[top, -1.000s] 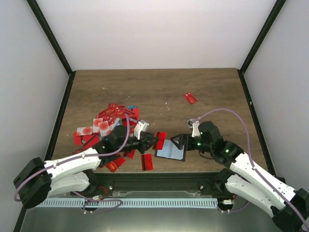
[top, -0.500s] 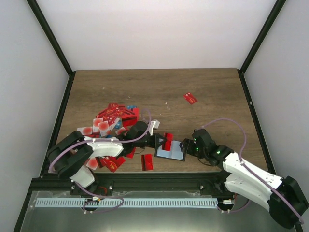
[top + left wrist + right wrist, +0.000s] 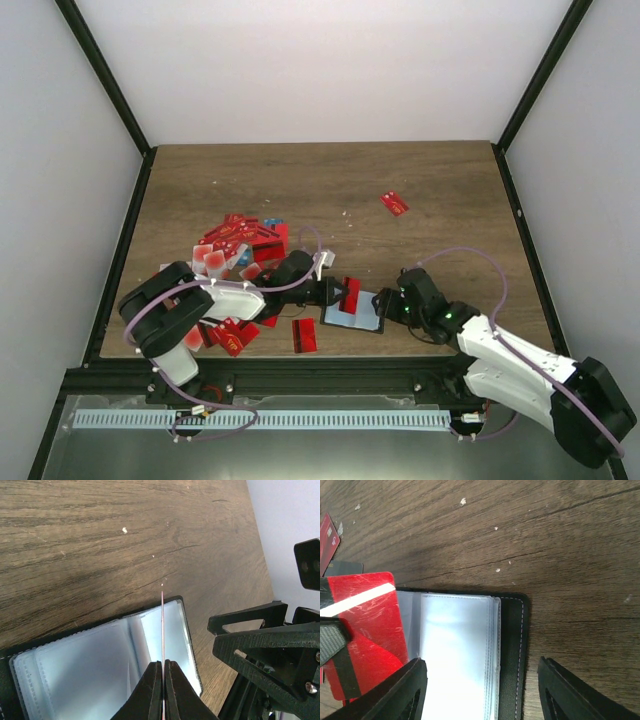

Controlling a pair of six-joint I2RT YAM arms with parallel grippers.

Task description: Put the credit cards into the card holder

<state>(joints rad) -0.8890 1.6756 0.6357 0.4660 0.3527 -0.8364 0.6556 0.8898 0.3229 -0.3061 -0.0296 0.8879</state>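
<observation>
Top external view: the card holder [image 3: 355,315] is lying open on the table [image 3: 440,180] at about 5 o'clock from its middle; the pile of credit cards [image 3: 235,245] is sitting at 9 o'clock; a stray card [image 3: 394,203] is lying at 2 o'clock; a loose card [image 3: 304,335] is resting at 7 o'clock of the holder.

State of left gripper [image 3: 163,666]: its jaws are pinching tight on a red card [image 3: 367,630], carrying it on edge over the clear sleeves [image 3: 90,665]; whether the card's leading edge is touching a sleeve I cannot tell.

State of right gripper [image 3: 482,680]: its jaws are standing partly apart, straddling the holder's 3 o'clock flap and gripping nothing; contact with the flap I cannot tell.

Risk, missed pocket: the card is probably heading for a sleeve mouth; coming in slightly off the opening, it is likely to be skating over the glossy plastic instead of entering.

Risk, sliding holder: nothing is pinning the holder down, so a push from the card could be shoving it toward 3 o'clock.

Risk, collision: both grippers are working just beside each other; a further reach could be knocking fingers together.

Risk, flexing card: pressing down against a closed sleeve may be bending the thin card or twisting it out of the pinch.
</observation>
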